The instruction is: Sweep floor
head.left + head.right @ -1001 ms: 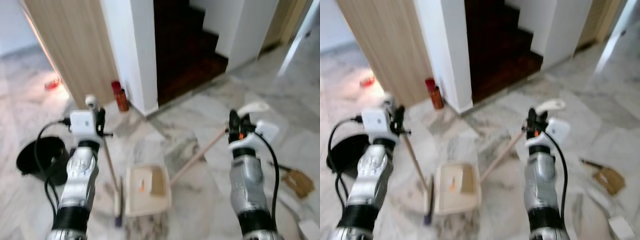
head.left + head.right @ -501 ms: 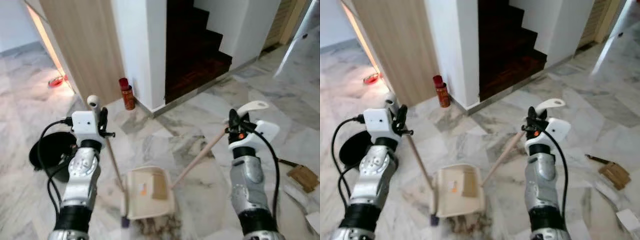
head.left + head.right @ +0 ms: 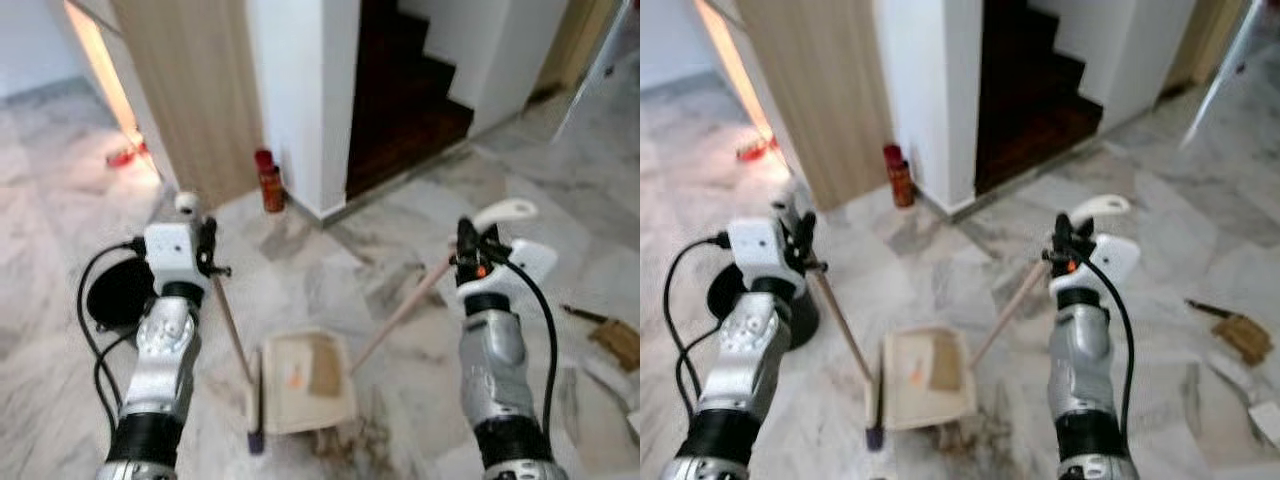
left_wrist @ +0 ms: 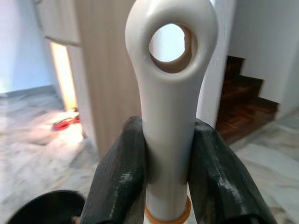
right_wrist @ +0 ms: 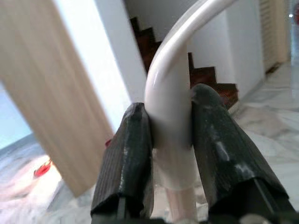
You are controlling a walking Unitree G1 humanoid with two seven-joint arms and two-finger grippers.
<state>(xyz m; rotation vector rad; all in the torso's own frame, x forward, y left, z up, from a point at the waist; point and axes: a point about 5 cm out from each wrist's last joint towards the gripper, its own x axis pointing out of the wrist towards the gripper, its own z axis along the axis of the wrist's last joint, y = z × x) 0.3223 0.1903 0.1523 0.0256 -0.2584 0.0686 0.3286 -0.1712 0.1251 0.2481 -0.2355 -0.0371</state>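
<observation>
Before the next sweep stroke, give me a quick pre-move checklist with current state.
1. Left end effector shut on the broom handle: ok, fingers press both sides.
2. Right end effector shut on the dustpan handle: ok.
3. Dustpan flat on the floor with the broom head beside it: ok.
4. Debris already in the pan: ok, a brown piece and an orange bit lie inside.
5. Litter left on the floor: not ok, brown scraps lie off to the robot's right.
6. Path around the black bucket and red can: ok, both stand clear of the dustpan.
</observation>
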